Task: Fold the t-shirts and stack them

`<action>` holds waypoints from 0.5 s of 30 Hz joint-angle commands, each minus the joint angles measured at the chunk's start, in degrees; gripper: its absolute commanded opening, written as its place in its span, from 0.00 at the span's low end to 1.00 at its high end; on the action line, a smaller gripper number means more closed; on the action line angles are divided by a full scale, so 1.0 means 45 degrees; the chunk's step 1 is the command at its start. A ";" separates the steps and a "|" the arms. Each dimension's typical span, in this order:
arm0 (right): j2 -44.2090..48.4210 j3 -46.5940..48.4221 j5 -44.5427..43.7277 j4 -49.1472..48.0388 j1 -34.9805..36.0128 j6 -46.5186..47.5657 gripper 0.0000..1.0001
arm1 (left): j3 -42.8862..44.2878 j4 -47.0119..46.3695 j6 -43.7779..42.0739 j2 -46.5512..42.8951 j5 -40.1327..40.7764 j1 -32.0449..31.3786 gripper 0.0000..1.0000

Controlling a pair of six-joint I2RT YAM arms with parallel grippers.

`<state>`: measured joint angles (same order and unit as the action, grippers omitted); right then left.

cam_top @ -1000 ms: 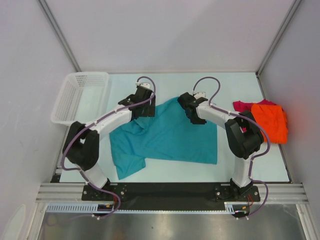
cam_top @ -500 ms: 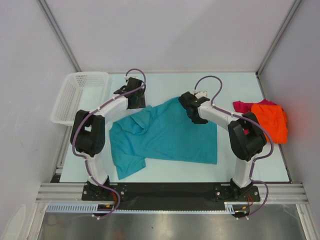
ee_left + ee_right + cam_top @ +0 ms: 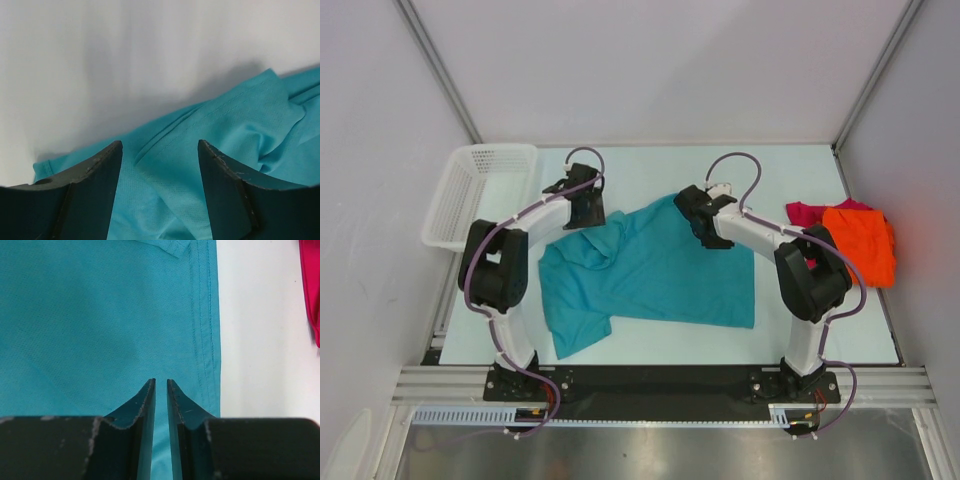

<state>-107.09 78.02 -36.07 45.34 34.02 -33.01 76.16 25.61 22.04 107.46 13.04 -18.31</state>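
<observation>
Hovering above the far left edge of the teal shirt, the left gripper stood released, its jaws spread wide with nothing caught between them. The right gripper sat low over the same shirt's right part, close beside a stitched hem. Its jaws were drawn almost together with only a thin slit left, and whether a fold of cloth was pinched there could not be told.

The teal shirt lay opened out across the middle of the table. It was flat on its right half, but rumpled on its left, where a sleeve was bunched and one corner trailed toward the arms. No clean fold showed in it. Well apart to its right, the orange shirt lay in a loose heap partly on top of the magenta shirt, neither one smoothed nor folded. A white mesh basket sat beyond the teal shirt's far left corner.

By the look of things the job was at an early stage. The first shirt was being straightened for folding, and all three had yet to be folded and stacked.

In count there were three shirts, one of each colour, along with one basket and two arms.
</observation>
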 commanded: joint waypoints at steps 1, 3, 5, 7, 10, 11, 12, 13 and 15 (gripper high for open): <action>0.0008 0.0183 -0.0421 0.0081 0.0116 -0.0319 0.21 | -0.0420 -0.0221 0.0316 -0.0968 -0.0280 -0.0053 0.67; -0.0069 0.0143 -0.0382 0.0061 0.0155 -0.0339 0.21 | -0.0654 -0.0260 0.0394 -0.1144 -0.0280 -0.0053 0.66; -0.0148 0.0104 -0.0382 0.0041 0.0174 -0.0378 0.21 | -0.0927 -0.0318 0.0472 -0.1399 -0.0397 -0.0073 0.66; -0.0323 0.0182 -0.0382 0.0060 0.0174 -0.0417 0.21 | -0.1045 -0.0436 0.0512 -0.1497 -0.0456 -0.0073 0.65; -0.0538 0.0299 -0.0440 0.0139 0.0155 -0.0457 0.20 | -0.1124 -0.0514 0.0492 -0.1381 -0.0514 -0.0073 0.63; -0.0558 0.0377 -0.0421 0.0139 0.0135 -0.0456 0.20 | -0.1104 -0.0514 0.0492 -0.1283 -0.0572 -0.0073 0.62; -0.0577 0.0416 -0.0421 0.0158 0.0155 -0.0456 0.20 | -0.1085 -0.0553 0.0473 -0.1224 -0.0631 -0.0073 0.59; -0.0558 0.0436 -0.0440 0.0178 0.0155 -0.0476 0.20 | -0.1085 -0.0573 0.0453 -0.1185 -0.0670 -0.0053 0.58; -0.0539 0.0455 -0.0440 0.0197 0.0136 -0.0417 0.20 | -0.1104 -0.0709 0.0473 -0.1029 -0.0710 -0.0092 0.56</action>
<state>-109.60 78.02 -36.18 45.58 34.46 -34.09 71.64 24.58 23.11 103.61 11.20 -18.37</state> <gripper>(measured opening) 0.206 0.579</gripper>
